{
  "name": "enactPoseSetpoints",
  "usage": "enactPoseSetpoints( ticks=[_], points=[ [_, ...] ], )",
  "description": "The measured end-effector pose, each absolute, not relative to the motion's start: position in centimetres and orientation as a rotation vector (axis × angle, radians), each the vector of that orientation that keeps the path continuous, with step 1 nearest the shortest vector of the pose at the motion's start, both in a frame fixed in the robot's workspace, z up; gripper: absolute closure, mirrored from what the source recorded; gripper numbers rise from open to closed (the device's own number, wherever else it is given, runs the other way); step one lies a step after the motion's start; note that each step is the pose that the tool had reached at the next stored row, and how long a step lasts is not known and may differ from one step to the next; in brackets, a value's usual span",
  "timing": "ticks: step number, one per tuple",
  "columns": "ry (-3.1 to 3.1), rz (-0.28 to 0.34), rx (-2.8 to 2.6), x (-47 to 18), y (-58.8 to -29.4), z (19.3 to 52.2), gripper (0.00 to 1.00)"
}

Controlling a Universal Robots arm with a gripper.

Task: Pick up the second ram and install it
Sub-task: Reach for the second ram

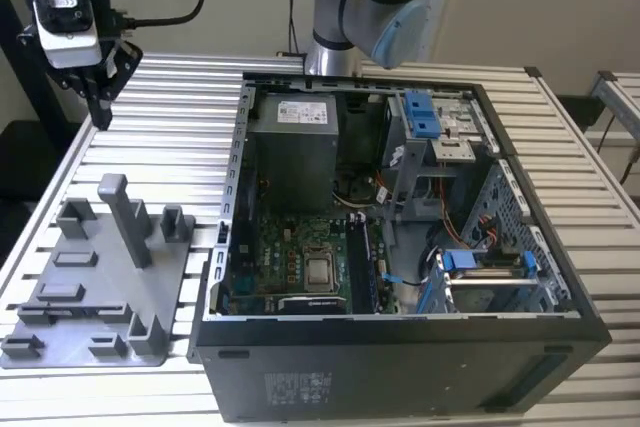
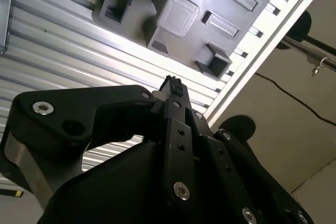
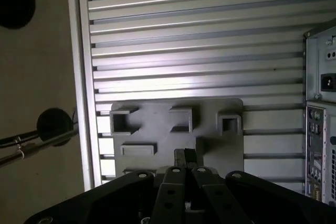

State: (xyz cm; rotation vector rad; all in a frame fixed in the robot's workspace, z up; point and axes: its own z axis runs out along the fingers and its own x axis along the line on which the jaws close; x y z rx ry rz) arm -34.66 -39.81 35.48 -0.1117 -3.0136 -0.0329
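While one gripper point(image 1: 103, 117) hangs near one grey fixture tray point(image 1: 110, 292), its jaws seem pressed together.

No text could be read anywhere. The white label point(image 1: 296, 109) on the power-supply box point(image 1: 295, 172) carried print too small to read.

A ribbed aluminium tabletop point(image 1: 180, 127) carries a grey fixture tray point(image 1: 100, 282) with upright posts (the tallest near its middle) towards the exterior view's left. Just beside it lies an open black computer case point(image 1: 400, 367). Inside it are a grey power-supply box point(image 1: 295, 147), a green motherboard point(image 1: 285, 247) nearer the camera, and blue brackets point(image 1: 422, 112) towards the exterior view's right.
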Motion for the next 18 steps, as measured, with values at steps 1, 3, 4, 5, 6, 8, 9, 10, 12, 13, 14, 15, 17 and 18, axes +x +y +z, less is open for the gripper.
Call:
enactPoseSetpoints(
  ticks=[1, 3, 4, 5, 6, 8, 9, 10, 12, 13, 14, 15, 17, 18],
  points=[
    [-3.021, -0.033, -0.112, -34.9, -39.8, 35.4, 0.89],
    [-3.040, -0.035, -0.111, -35.5, -39.8, 35.2, 0.89],
    [-3.052, -0.035, -0.111, -35.7, -39.8, 35.2, 0.89],
    [-3.062, -0.036, -0.111, -36.0, -39.8, 35.2, 0.89],
    [-3.070, -0.037, -0.112, -36.3, -39.8, 35.2, 0.89],
    [-3.082, -0.037, -0.112, -36.9, -39.8, 35.1, 0.89],
    [-3.086, -0.038, -0.112, -37.2, -39.8, 35.1, 0.89],
    [-3.089, -0.038, -0.111, -37.5, -39.8, 35.1, 0.89],
    [-3.094, -0.038, -0.111, -38.1, -39.8, 35.1, 0.89],
    [-3.097, -0.038, -0.111, -38.4, -39.8, 35.1, 0.89],
    [-3.098, -0.038, -0.111, -38.8, -39.8, 35.1, 0.89],
    [-3.099, -0.039, -0.110, -39.0, -39.8, 35.1, 0.89],
    [-3.099, -0.039, -0.110, -39.2, -39.8, 35.1, 0.89],
    [-3.099, -0.038, -0.110, -39.2, -39.8, 35.1, 0.89]
  ],
)
